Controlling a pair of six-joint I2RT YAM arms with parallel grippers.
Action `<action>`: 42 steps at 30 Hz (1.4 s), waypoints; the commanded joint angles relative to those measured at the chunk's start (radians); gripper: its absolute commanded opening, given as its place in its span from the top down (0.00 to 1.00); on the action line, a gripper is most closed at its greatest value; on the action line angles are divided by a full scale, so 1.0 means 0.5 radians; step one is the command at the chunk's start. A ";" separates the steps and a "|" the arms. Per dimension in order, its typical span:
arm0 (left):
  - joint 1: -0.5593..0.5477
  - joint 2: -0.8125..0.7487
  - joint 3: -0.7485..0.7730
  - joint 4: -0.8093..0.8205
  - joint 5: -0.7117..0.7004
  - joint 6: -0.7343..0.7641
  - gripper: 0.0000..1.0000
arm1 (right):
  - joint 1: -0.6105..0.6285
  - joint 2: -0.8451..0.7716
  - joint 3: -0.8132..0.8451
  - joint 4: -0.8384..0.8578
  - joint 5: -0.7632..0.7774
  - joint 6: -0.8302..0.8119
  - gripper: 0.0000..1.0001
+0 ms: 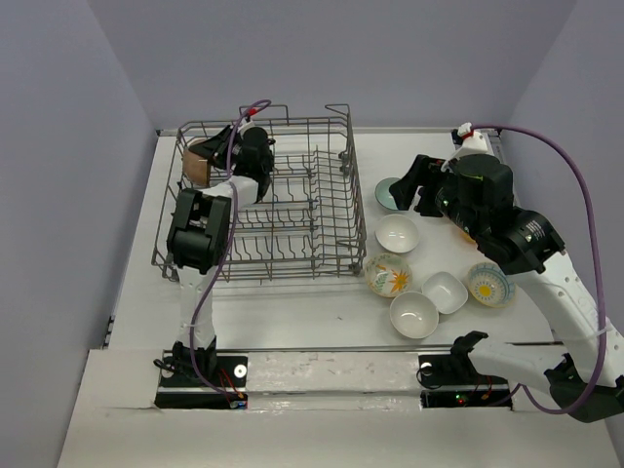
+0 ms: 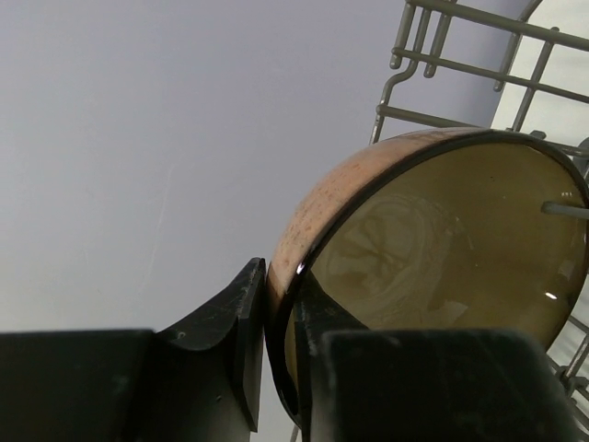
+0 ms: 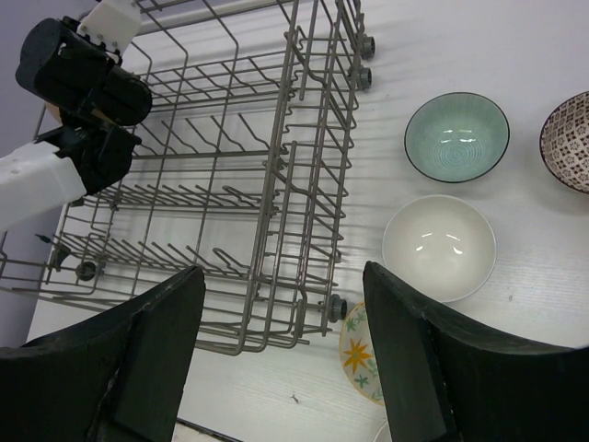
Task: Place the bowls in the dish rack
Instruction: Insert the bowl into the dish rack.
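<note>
The left claw grips the rim of the brown bowl at the dish rack's far left corner, while the right claw hangs open over the other bowls right of the rack.

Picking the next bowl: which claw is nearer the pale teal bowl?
Right. The right claw hovers beside the pale teal bowl; the left claw is across the dish rack, gripping a brown bowl.

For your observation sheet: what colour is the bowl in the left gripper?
The bowl is coppery brown, olive-brown inside; left wrist view shows it best.
</note>
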 commanded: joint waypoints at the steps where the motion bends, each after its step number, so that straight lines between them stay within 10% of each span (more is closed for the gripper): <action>1: -0.006 0.021 0.074 0.122 -0.056 -0.068 0.74 | 0.011 -0.007 0.004 0.110 -0.001 -0.023 0.25; 20: -0.012 0.076 0.099 0.119 -0.074 -0.074 0.27 | 0.011 -0.013 0.004 0.098 -0.010 -0.026 0.25; 42: -0.067 -0.102 0.114 -0.138 -0.022 -0.369 0.10 | 0.011 0.021 0.062 0.045 -0.019 -0.023 0.25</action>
